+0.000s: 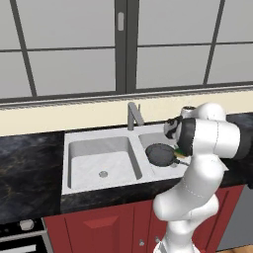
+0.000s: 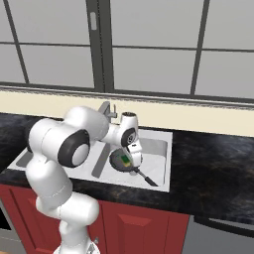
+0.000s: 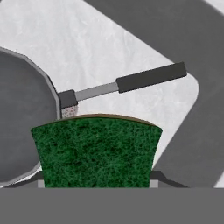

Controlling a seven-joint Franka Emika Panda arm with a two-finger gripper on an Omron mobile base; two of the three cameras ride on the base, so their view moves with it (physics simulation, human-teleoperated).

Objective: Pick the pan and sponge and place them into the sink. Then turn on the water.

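Here the hand [image 2: 130, 159] pinches the sponge [image 3: 96, 151], green face toward the camera, directly above the right bowl of the sink [image 1: 99, 148]. The pan [image 1: 160, 154] already lies below, its handle [image 3: 151, 78] pointing away from the faucet [image 1: 133, 116].

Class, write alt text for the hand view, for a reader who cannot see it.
A green-faced sponge fills the lower middle of the picture, held up close between the tool's fingers above a white sink basin. Behind it lies a black pan, its thin handle pointing up and to the right across the basin floor.
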